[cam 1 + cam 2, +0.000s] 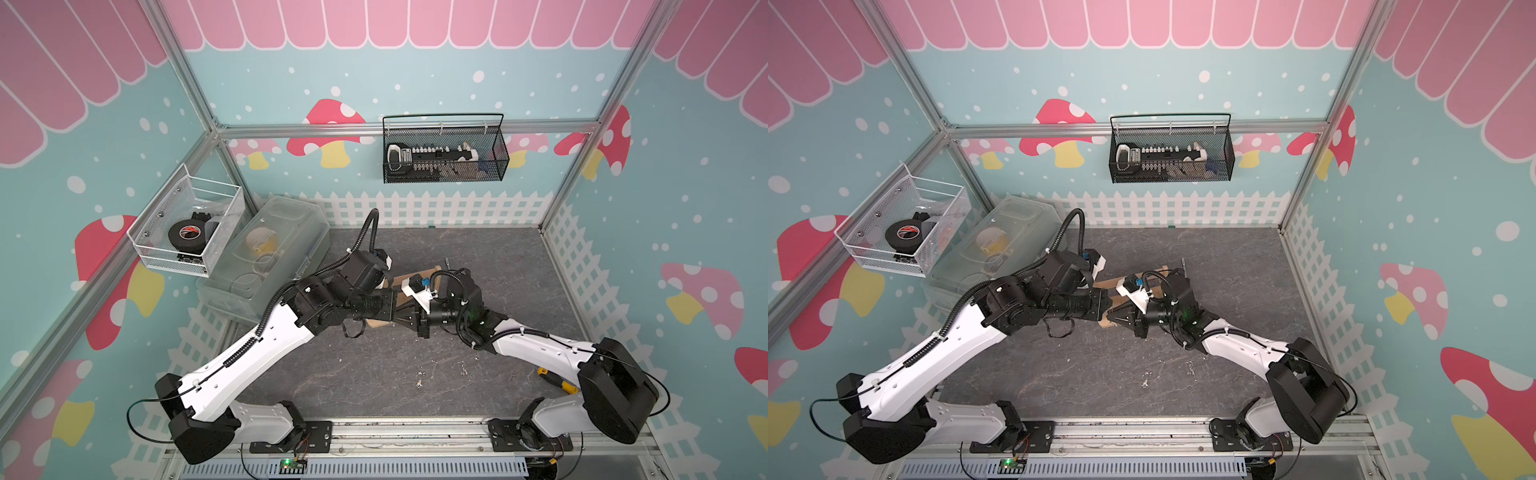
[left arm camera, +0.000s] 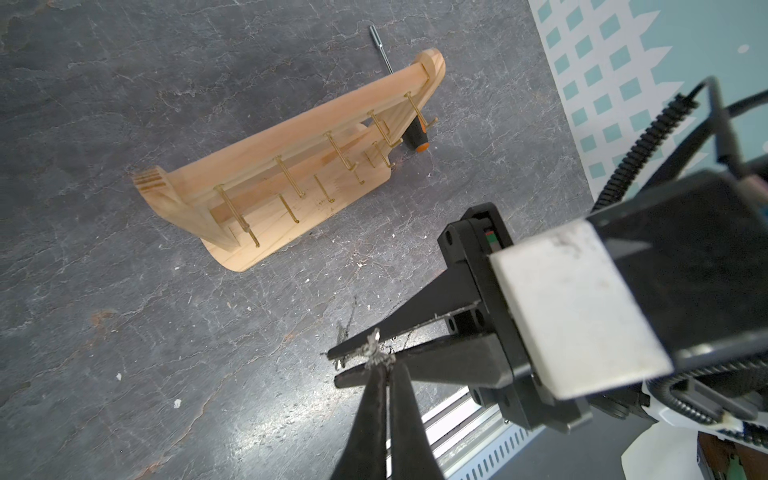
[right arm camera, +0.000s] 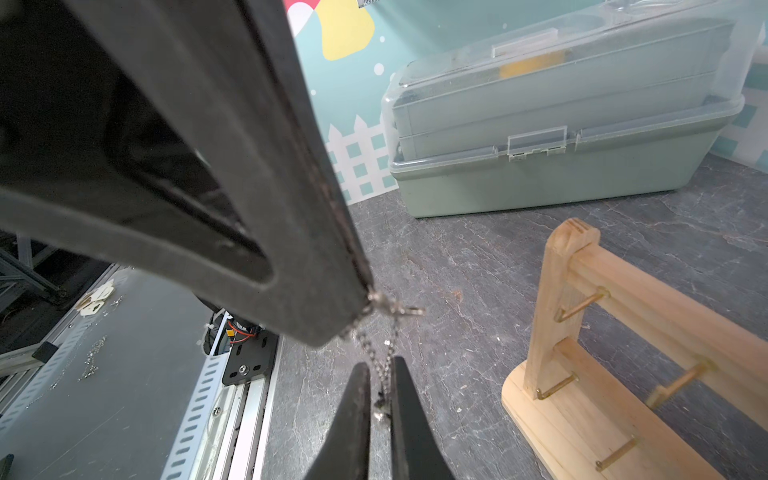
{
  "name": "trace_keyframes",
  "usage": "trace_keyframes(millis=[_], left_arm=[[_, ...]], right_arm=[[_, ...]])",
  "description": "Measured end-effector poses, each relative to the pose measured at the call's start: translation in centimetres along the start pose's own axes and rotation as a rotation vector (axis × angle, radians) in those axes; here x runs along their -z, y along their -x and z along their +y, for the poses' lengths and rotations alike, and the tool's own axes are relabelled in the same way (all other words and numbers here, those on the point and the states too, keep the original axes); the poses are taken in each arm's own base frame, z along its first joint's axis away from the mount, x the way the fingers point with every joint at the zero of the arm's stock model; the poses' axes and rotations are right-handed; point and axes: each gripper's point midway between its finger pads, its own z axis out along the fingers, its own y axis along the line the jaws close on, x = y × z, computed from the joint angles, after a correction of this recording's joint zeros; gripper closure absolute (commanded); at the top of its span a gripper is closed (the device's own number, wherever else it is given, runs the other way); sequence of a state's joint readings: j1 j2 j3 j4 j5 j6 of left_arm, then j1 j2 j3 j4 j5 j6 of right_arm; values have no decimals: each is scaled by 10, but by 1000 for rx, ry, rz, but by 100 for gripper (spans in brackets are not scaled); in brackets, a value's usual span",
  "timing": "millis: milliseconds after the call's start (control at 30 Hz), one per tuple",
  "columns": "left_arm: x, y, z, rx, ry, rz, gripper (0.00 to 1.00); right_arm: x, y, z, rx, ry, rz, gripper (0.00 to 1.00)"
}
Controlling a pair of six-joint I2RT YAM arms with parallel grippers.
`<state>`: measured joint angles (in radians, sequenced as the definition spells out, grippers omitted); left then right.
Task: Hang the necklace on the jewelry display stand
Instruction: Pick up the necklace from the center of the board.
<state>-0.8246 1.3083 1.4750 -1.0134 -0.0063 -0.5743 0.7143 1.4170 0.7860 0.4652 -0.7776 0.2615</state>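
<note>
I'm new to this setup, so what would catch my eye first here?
Above the table, the left gripper pinches a thin silver necklace, tip to tip with the right gripper, whose jaws sit close around it. Close by stands the wooden stand, its gold pegs all bare.

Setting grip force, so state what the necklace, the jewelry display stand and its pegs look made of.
Necklace: silvery metal chain, fine shiny links. Jewelry display stand: light wood, matte, visible grain. Pegs: probably brass, going by the gold sheen.
</note>
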Motion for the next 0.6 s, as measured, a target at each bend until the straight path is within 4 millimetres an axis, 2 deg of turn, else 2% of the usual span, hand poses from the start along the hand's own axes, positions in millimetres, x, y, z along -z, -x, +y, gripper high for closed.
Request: trace_keyframes(millis=[67, 467, 600], left_arm=[[0, 0, 1, -2, 1, 1, 100], [-9, -2, 11, 17, 20, 16, 100], [-9, -1, 11, 21, 19, 11, 92]], right_arm=[[0, 1, -1, -14, -3, -1, 100], [0, 8, 0, -94, 1, -16, 100], [-1, 8, 1, -119, 13, -14, 100]])
